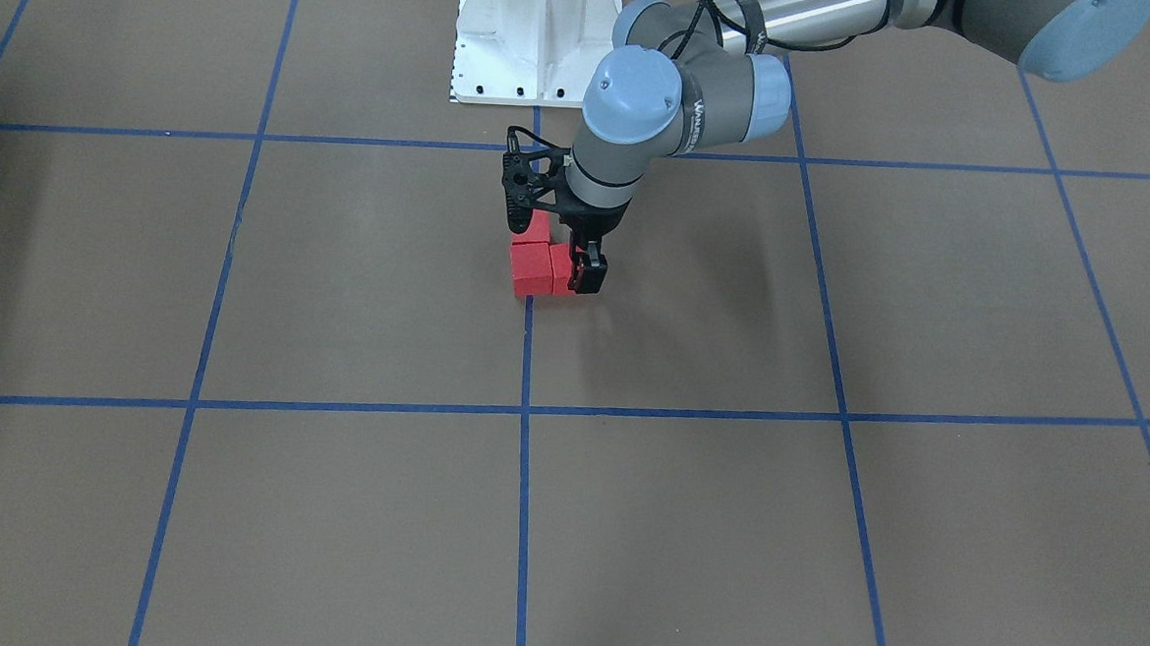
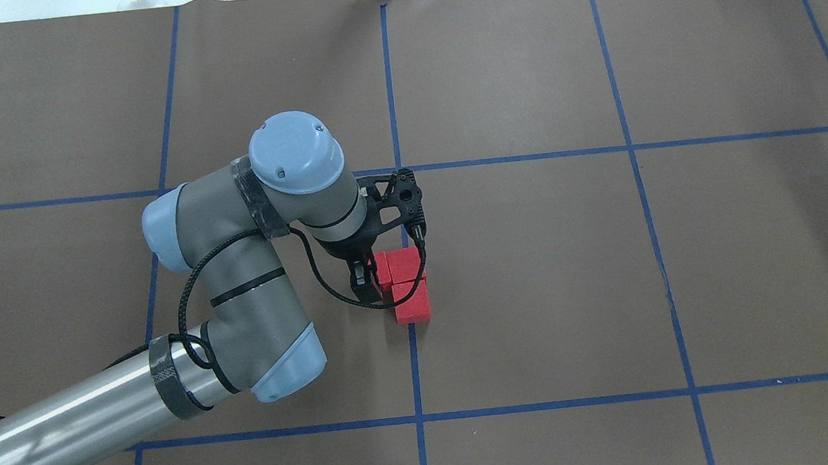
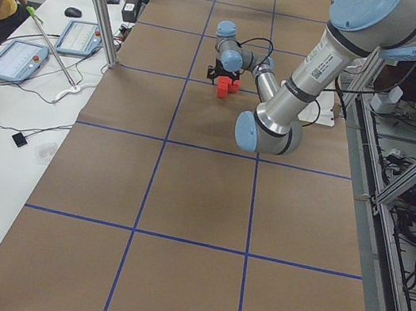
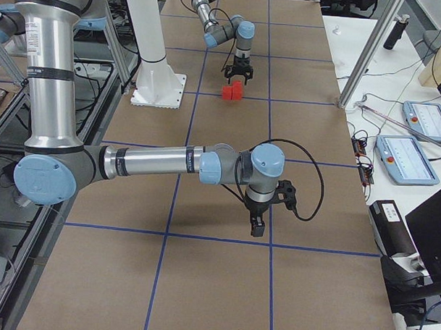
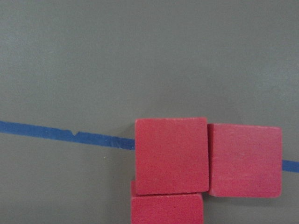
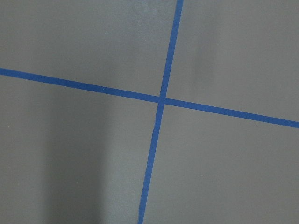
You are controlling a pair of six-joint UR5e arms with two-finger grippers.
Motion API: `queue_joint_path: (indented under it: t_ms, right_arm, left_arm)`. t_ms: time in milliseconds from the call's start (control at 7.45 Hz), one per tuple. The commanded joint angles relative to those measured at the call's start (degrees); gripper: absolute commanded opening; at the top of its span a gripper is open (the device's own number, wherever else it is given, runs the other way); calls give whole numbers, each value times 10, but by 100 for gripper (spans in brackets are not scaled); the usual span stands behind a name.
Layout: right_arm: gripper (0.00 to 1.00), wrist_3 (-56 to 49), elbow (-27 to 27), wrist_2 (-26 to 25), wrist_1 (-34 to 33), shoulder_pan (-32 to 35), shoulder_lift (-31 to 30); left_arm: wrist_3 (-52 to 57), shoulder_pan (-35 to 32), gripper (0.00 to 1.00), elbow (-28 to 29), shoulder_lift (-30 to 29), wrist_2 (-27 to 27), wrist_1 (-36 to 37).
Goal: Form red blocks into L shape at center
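From the front, three red blocks (image 1: pixel 532 267) touch in an L at centre, my left tool (image 1: pixel 586 269) low above the end one. Overhead, it is open; likewise my right tool (image 4: pixel 256 225) in the side view. The wrist view suggests light, stiff cubes, best pinched across opposite faces.

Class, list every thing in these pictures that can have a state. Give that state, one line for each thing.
Red blocks: three, lying flat on the table, set close together in an L across a blue tape line.
Left pincer: low at one end of the L; open.
Right pincer: hanging over a tape crossing, far from the blocks; open.
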Motion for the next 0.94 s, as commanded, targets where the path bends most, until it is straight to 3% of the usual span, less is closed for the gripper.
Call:
queue_joint_path:
  t_ms: [0,537,805]
  right_arm:
    - [99,0,-1,0,0,0,0]
    - [99,-1,-3,0,0,0,-3]
    - [99,-2,-4,0,0,0,-7]
  left_arm:
    - [-4,-44,100,-25,3,-1,37]
    - [-26,-221,100,-23,105,-17,47]
    - [-123,-325,100,-21,203,-119,39]
